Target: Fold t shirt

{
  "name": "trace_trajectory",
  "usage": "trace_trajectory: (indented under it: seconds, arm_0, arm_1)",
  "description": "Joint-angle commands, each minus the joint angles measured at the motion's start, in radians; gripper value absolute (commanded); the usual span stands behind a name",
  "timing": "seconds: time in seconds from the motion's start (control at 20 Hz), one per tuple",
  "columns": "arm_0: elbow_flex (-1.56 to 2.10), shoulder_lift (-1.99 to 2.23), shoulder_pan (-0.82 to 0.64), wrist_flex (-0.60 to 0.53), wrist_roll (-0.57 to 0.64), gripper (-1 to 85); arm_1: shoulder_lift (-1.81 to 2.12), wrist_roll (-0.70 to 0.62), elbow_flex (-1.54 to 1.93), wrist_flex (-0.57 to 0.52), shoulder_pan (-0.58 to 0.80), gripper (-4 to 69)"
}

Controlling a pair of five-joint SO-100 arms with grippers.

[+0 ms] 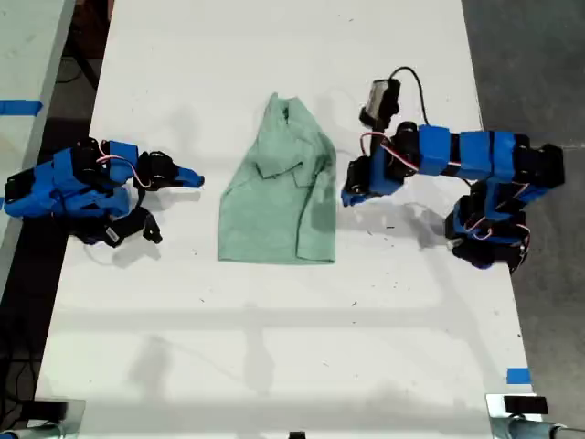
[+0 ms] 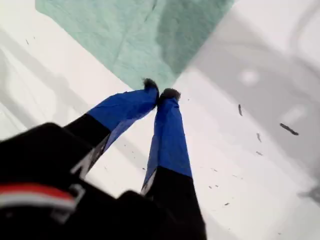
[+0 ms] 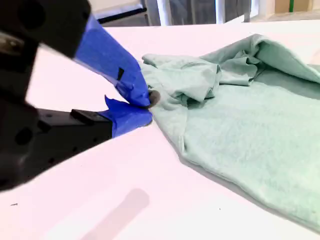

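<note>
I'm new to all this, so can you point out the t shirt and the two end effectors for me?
t shirt [image 1: 274, 215]: exterior view, its flat lower panel.
my first end effector [image 2: 160, 93]: first wrist view, between its closed tips.
my second end effector [image 3: 146, 107]: second wrist view, between its tips, at the shirt's edge.

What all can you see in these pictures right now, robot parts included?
table: one, white, fills most of the exterior view.
t shirt: one, pale mint green, wrinkled, lying on the middle of the table between the arms.
tape piece: one, blue, on the table near the exterior view's lower right corner.
tape strip: one, blue, on a neighbouring surface at the exterior view's left edge.
arm at the exterior view's left: one, blue and black, lying low.
arm at the exterior view's right: one, blue and black, raised.
my first gripper: blue-taped, tips together just short of a shirt corner.
my second gripper: blue-taped, at the shirt's edge; grip unclear.
</note>
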Motion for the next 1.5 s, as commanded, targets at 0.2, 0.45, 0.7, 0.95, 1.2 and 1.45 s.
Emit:
trace_trajectory:
  seconds: [0.2, 0.45, 0.7, 0.95, 1.2, 1.45]
  arm_0:
    - [0.003, 0.009, 0.002, 0.006, -0.014, 0.0]
    - [0.003, 0.009, 0.002, 0.005, -0.014, 0.0]
    - [0.003, 0.009, 0.006, 0.005, -0.014, 0.0]
    - [0.003, 0.009, 0.006, 0.005, -0.014, 0.0]
    - [0.005, 0.009, 0.006, 0.005, -0.014, 0.0]
    - [0.005, 0.009, 0.003, 0.003, -0.014, 0.0]
  arm_1:
    - [0.615, 0.089, 0.876, -0.403, -0.041, 0.8]
    - [0.802, 0.097, 1.172, -0.560, -0.077, 0.8]
    - [1.358, 0.121, 1.419, -0.394, -0.087, 0.8]
    - [1.496, 0.132, 1.427, -0.239, -0.069, 0.9]
    - [1.496, 0.156, 1.427, -0.216, -0.064, 0.9]
    - [1.496, 0.181, 1.427, -0.204, -0.061, 0.9]
